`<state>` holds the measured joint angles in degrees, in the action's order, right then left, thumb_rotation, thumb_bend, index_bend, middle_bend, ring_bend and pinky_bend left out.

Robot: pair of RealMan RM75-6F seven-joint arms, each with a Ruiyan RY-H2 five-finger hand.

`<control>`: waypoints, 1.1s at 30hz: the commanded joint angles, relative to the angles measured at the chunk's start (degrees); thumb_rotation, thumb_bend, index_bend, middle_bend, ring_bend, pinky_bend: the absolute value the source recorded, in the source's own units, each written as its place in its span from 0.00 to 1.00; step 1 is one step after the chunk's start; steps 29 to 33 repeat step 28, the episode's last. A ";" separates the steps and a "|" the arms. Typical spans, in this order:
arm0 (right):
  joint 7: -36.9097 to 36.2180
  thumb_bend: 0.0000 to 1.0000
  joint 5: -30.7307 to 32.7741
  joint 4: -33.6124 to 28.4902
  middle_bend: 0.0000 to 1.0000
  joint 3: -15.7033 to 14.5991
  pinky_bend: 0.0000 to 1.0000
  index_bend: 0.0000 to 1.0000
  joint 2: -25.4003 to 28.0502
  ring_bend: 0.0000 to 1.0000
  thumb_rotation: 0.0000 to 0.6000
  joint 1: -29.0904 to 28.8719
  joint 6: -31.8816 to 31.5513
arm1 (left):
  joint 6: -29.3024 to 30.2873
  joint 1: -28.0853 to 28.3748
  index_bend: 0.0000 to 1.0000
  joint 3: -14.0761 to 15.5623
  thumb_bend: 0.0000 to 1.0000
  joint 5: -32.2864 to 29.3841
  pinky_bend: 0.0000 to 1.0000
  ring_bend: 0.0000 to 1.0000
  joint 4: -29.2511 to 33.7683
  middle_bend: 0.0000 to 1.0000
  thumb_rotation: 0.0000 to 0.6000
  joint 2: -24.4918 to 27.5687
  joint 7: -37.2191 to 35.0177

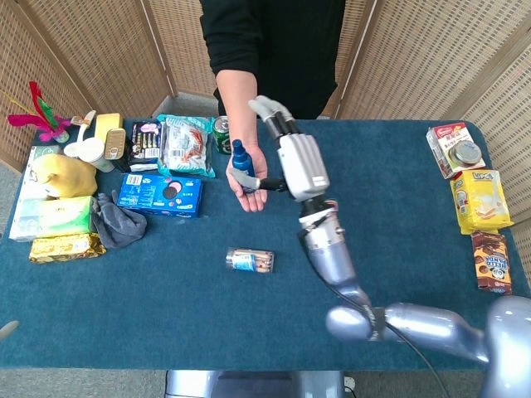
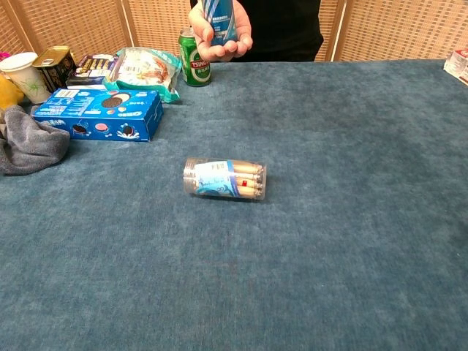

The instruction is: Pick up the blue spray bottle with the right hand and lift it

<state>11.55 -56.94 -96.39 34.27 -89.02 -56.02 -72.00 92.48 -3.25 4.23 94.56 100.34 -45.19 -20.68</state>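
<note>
The blue spray bottle (image 1: 241,162) stands upright on a person's upturned palm (image 1: 253,184) above the far middle of the table. The chest view cuts the blue spray bottle (image 2: 219,19) off at the top edge, with the person's fingers curled round its base. My right hand (image 1: 297,159) hovers just right of the bottle, fingers (image 1: 270,113) stretched out and apart, holding nothing. Its thumb side reaches toward the palm, a small gap from the bottle. The chest view does not show this hand. Only a fingertip of my left hand appears, at the left edge of the head view.
A clear tube of biscuit sticks (image 1: 250,260) lies mid-table. A green can (image 1: 221,131), a blue cookie box (image 1: 160,193), snack packs and a grey cloth (image 1: 119,220) crowd the far left. Snack boxes (image 1: 481,199) line the right edge. The person's arm (image 1: 236,91) reaches in from behind.
</note>
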 commanded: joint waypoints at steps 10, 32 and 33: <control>-9.84 0.00 -19.65 -2.26 0.08 -15.59 0.31 0.09 21.70 0.11 0.28 23.05 -8.21 | 0.32 -0.20 0.00 0.38 0.14 1.26 0.09 0.00 1.13 0.00 1.00 -0.58 2.84; -8.06 0.00 -23.77 7.78 0.09 -29.75 0.18 0.16 25.22 0.04 0.24 42.55 -17.07 | -0.14 -0.40 0.00 0.55 0.14 1.36 0.09 0.00 3.19 0.00 1.00 -2.14 9.26; -8.06 0.00 -23.77 7.78 0.09 -29.75 0.18 0.16 25.22 0.04 0.24 42.55 -17.07 | -0.14 -0.40 0.00 0.55 0.14 1.36 0.09 0.00 3.19 0.00 1.00 -2.14 9.26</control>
